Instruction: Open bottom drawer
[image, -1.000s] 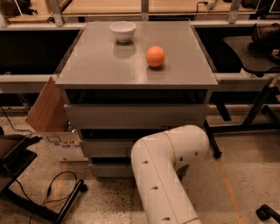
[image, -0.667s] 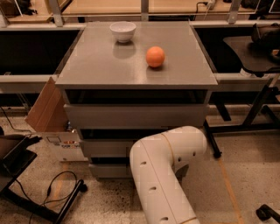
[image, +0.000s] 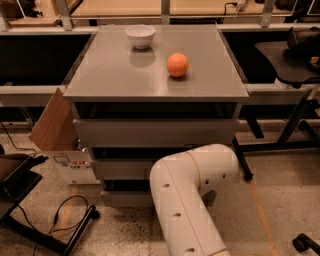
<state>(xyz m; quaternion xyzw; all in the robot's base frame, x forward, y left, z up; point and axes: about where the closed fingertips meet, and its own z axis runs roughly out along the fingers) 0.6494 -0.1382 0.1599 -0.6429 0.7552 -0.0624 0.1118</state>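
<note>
Three grey drawers stack in cabinet (image: 125, 75). Bottom drawer (image: 126, 199) is the lowest, just above floor. Long axis runs L-R, flat front faces cam. Plain grey, no handle, dark gap above; right part covered by white arm (image: 192, 195). Gripper is hidden behind arm's elbow, by lower drawer fronts; grip state can't tell. Bowl (image: 140, 36) & orange (image: 177, 65) sit on top, apart.

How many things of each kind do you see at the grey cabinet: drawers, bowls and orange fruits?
Drawers: 3 (top drawer, middle drawer, bottom drawer)
White bowl: 1
Orange fruit: 1
Total: 5
The gripper does not show; the white arm bends in front of the lower drawers and hides it.
</note>
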